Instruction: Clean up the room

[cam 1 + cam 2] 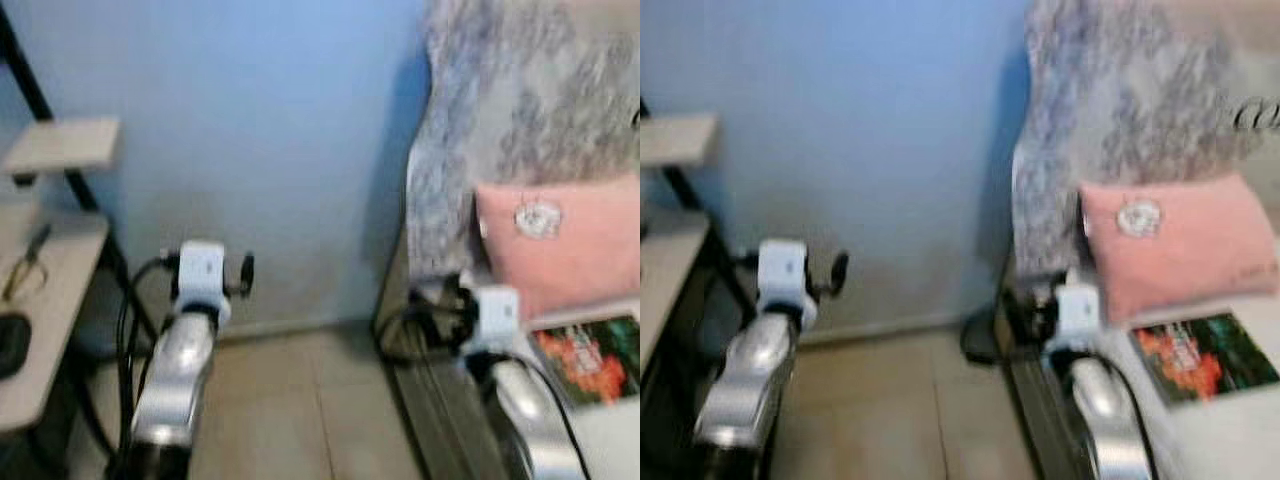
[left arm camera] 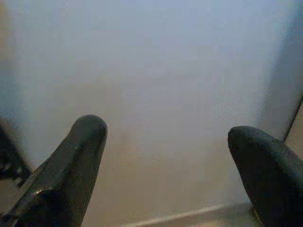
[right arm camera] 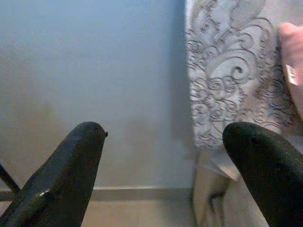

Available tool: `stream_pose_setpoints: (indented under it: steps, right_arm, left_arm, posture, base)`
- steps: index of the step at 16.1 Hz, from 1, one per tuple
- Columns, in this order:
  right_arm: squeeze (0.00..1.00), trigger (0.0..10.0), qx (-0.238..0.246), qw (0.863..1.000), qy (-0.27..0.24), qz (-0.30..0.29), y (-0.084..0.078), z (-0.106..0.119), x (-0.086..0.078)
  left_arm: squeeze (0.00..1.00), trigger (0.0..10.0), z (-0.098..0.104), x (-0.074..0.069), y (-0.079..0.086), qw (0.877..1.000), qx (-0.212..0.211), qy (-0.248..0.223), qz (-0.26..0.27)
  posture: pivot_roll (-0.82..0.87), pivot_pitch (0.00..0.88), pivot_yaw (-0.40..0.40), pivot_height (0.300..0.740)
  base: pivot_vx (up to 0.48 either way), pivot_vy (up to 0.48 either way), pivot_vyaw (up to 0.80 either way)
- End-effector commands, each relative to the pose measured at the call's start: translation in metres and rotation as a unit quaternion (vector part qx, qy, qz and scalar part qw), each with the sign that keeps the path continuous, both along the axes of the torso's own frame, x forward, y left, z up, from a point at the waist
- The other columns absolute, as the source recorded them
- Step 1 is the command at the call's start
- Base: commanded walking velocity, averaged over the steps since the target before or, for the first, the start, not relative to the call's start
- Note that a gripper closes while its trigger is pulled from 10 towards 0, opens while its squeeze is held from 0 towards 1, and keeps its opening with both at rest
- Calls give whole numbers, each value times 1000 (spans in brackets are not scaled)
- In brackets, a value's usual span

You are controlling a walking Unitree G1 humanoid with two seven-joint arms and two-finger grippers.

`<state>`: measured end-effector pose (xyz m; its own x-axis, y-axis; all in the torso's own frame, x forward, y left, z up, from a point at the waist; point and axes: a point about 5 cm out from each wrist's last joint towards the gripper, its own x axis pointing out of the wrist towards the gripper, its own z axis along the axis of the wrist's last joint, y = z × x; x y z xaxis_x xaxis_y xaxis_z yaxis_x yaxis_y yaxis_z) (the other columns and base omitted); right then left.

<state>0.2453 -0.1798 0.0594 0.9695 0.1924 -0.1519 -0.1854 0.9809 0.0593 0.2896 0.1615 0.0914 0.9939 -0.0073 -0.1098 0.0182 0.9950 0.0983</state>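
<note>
I see a blurred scene: a blue wall (image 1: 270, 150) ahead and tan floor tiles (image 1: 290, 410) below. My left gripper (image 2: 165, 156) points at the wall, jaws wide and holding nothing; my right gripper (image 3: 163, 161) is likewise spread and empty beside a grey patterned cover (image 3: 227, 80). On my right, a pink pillow (image 1: 560, 240) leans against that cover, a colourful book (image 1: 590, 358) just below it. A shelf unit (image 1: 50, 270) stands on my left.

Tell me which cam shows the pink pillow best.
Right eye view: the whole pink pillow shows, leaning on the patterned cover. Left eye view cuts its far end at the frame edge; right wrist view catches just a pink sliver.
</note>
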Motion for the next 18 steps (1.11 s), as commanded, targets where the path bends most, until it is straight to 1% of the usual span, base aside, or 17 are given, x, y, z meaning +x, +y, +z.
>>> stream_pose_setpoints:
  steps: [1,3,4,7,10,13,16,17,18]
  right_arm:
    - [608,10000,-11,1000,-7,-11,-9,3,1]
    - [608,10000,-14,1000,-5,-13,-9,2,0]
    - [588,10000,-16,1000,-2,-15,-10,2,0]
    - [529,10000,-19,1000,5,-23,-13,-1,-1]
    - [506,10000,-21,1000,5,-23,-14,-1,-2]
    - [510,10000,-23,999,-4,-22,-13,2,-1]
    - [510,10000,-21,999,-4,-25,-11,2,0]
    - [510,10000,-15,999,-8,-29,-12,4,-3]
    - [518,10000,-14,999,-10,-30,-15,6,-11]
  left_arm:
    - [0,10000,3,2,-10,1000,-9,-5,-14]
    - [0,10000,2,2,-10,1000,-12,-6,-14]
    - [0,10000,3,2,-11,1000,-14,-7,-15]
    - [0,10000,2,0,-13,1000,-18,-7,-17]
    - [0,10000,1,1,-12,1000,-11,-3,-14]
    - [0,10000,2,4,-10,1000,-9,-5,-17]
    - [0,10000,1,3,-9,1000,-6,-3,-18]
    - [0,10000,-3,-3,-10,1000,-8,5,-27]
    - [0,10000,-8,-15,-7,999,-17,15,-44]
  posture:
    - [-112,0,-3,740]
    - [-112,0,-3,740]
    - [-112,0,-5,740]
    - [-114,0,-7,740]
    - [-115,0,-9,740]
    - [-111,0,-8,740]
    - [-108,0,-7,740]
    - [-108,0,-8,740]
    - [-111,0,-10,740]
  base:
    - [480,0,731]
    - [480,0,694]
    - [480,0,525]
    - [480,0,0]
    - [0,0,0]
    - [0,0,0]
    - [0,0,0]
    - [0,0,0]
    - [0,0,0]
